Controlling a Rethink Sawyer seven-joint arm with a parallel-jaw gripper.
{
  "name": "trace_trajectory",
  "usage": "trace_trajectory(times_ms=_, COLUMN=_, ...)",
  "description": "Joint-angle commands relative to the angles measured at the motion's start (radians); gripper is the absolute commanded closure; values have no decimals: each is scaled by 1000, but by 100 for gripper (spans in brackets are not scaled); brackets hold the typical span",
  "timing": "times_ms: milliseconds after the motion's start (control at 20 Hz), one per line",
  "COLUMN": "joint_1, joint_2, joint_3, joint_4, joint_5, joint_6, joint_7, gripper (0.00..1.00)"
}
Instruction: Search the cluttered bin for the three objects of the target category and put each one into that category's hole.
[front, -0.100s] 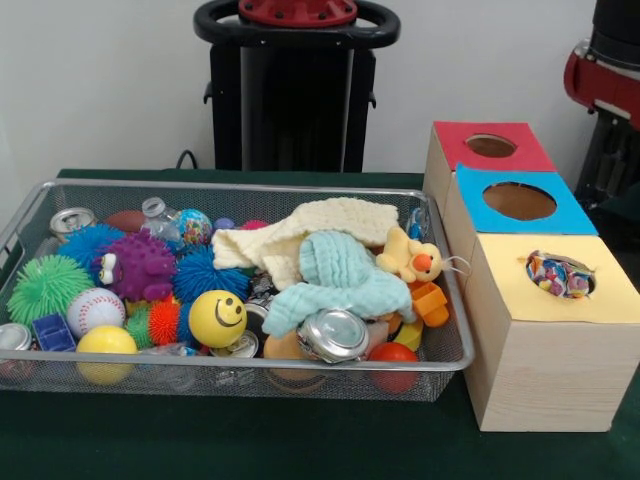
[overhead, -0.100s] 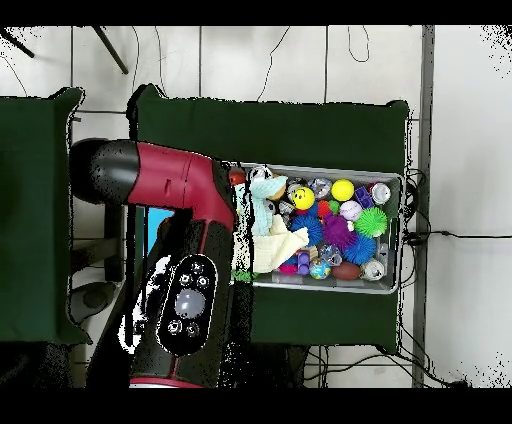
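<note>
Sitting on the table: wire bin (front, -0.100s: 30, 215), crammed with toys.
On top: yellow smiley ball (front, -0.100s: 217, 318), mint cloth (front, -0.100s: 340, 275), cream cloth (front, -0.100s: 300, 235).
Boxes: red (front, -0.100s: 440, 140), blue (front, -0.100s: 475, 215) and yellow (front, -0.100s: 505, 270) holes, just beside the bin.
Arm (overhead, -0.100s: 185, 250): covers the boxes from overhead.
Gripper: hidden, so jaws can't tell, probably under the arm.

Table (front, -0.100s: 300, 445): covered in dark green cloth
Wire bin (front, -0.100s: 60, 200): sits on the cloth toward one side, packed with toys, cans and cloths
Three wooden boxes: stand in a row just beside the bin, red-topped (front, -0.100s: 440, 165), blue-topped (front, -0.100s: 462, 215), yellow-topped (front, -0.100s: 550, 370), each with a hole on top
</note>
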Motion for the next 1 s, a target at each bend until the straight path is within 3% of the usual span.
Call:
trace_trajectory(times_ms=50, joint_1=-29, joint_2=78, joint_3=8, joint_4=-26, joint_5=-46, joint_6=-18, joint_7=152, gripper=100)
trace_trajectory(times_ms=1000, joint_1=-17, joint_2=151, joint_3=-52, joint_4=-85, joint_5=-45, joint_6=-78, joint_7=194, gripper=100)
